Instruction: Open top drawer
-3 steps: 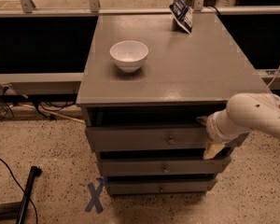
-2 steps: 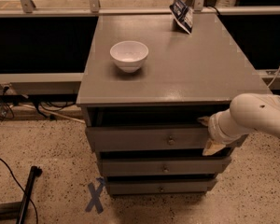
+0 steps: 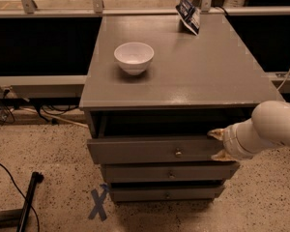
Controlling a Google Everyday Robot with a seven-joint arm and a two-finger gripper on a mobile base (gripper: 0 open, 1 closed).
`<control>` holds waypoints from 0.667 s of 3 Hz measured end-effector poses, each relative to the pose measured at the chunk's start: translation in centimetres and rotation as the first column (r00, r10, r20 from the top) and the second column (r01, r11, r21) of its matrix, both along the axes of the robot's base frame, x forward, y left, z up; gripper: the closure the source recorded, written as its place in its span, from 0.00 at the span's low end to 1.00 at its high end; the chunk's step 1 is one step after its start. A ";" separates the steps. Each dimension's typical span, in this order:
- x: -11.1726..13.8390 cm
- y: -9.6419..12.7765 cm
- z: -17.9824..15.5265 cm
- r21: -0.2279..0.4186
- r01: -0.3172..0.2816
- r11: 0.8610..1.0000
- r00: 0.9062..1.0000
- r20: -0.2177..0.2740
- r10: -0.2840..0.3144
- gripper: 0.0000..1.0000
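The top drawer [image 3: 154, 150] is the widest of three grey drawers, with a small round knob [image 3: 178, 153] at its centre. It stands pulled out a little, with a dark gap above its front. My gripper [image 3: 219, 144] comes in from the right on a white arm [image 3: 270, 129] and sits at the right end of the drawer front. One fingertip [image 3: 215, 133] is at the front's top edge and the other is low on the front, closed on it.
Two narrower drawers [image 3: 169, 174] sit below. A white bowl [image 3: 134, 57] and a dark packet [image 3: 189, 14] stand on the cabinet top [image 3: 183, 76]. A blue tape X [image 3: 99, 204] and a black pole [image 3: 26, 202] lie on the speckled floor.
The top drawer front has come a little further out toward the camera, with my gripper staying at its right end. Bowl and packet have not moved.
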State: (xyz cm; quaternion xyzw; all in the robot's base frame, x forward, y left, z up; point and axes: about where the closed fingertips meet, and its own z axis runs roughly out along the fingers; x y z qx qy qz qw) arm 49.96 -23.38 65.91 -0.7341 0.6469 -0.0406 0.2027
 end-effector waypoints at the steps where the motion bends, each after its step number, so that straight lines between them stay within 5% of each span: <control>1: -3.1 -0.2 1.3 0.018 -0.015 1.000 0.999 -0.030 0.015 0.56; 2: -5.8 0.3 3.1 0.040 -0.018 0.999 0.999 -0.040 0.019 0.50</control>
